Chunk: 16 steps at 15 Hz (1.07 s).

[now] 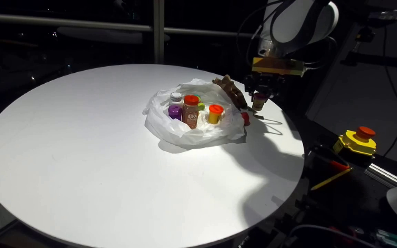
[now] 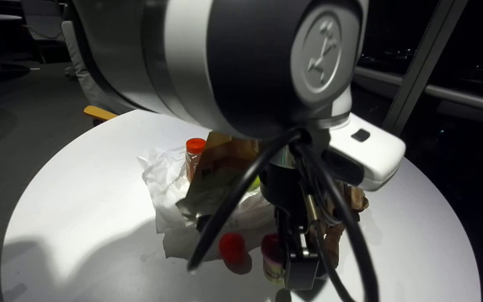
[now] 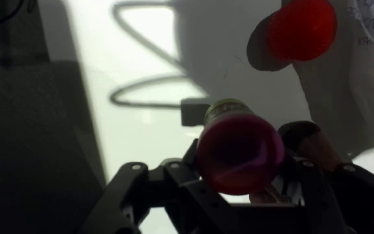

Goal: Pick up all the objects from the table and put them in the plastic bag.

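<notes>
The claw (image 3: 240, 156) is grasping the small cup (image 1: 258, 104) with the purple lid (image 3: 239, 143): in the wrist view, the fingers (image 3: 191, 153) stand against it from two opposite sides. So the cup is directly between them, above the table (image 1: 98, 165) or perhaps touching it; this I cannot tell for sure. The cup looks to be light and rather stiff, so a moderate squeeze should be enough. However, its side is round and smooth, and I think it could turn or slip a little. The fingers are close to the lid; in my opinion, a hold lower on the body would be safer, because the lid alone may come off.

Near the claw lies a red round thing (image 3: 302, 31), just beside the bag (image 1: 191, 137); it seems light, and a push may roll it away. The brown toy (image 1: 232, 91), also near the claw, is probably soft and can be pinched across its body. Farther from the claw, inside the bag, are the orange cup (image 1: 215, 115) and the brown bottle (image 1: 190, 113). The bag is thin and loose, therefore the cup should be released well inside its edge.
</notes>
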Tool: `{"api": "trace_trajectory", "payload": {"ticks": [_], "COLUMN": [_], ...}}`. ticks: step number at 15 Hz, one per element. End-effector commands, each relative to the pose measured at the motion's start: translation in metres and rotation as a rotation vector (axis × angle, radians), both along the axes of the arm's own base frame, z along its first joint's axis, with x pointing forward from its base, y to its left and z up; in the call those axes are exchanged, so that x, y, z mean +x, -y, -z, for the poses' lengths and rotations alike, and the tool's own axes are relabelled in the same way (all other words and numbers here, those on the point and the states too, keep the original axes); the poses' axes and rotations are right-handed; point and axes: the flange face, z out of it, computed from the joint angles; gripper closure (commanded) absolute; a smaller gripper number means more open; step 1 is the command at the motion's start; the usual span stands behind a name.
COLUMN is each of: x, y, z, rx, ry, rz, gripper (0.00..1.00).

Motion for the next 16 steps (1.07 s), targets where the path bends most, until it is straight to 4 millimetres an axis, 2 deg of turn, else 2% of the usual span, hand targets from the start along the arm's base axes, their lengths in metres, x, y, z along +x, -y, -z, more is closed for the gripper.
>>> {"api": "trace_trajectory", "payload": {"ticks": [1,4,5,7,9,11,13,16], "x": [-0.02,-0.007,0.003,0.024,0.039,0.05,0.061,0.079], "y": [-0.019,-0.06,-0.079,-0.118,-0.152,-0.176,-0.191,-0.197], "z": [-0.065,-0.105,-0.11,-0.104,-0.081,-0.056,-0.038,-0.012], "rx": [-0.003,-0.048,-0.049,-0.041,-0.004,0.009,0.009,0.001], "ry": [0.043,0.055,0.056,0.059,0.048,0.039,0.046,0.073], "rz": [-0.035,-0.148,-0.192,-0.265,-0.322,-0.352,-0.372,-0.365], "gripper": [0.77,0.77,0.77,0.77,0.77,0.77,0.77,0.77]}}
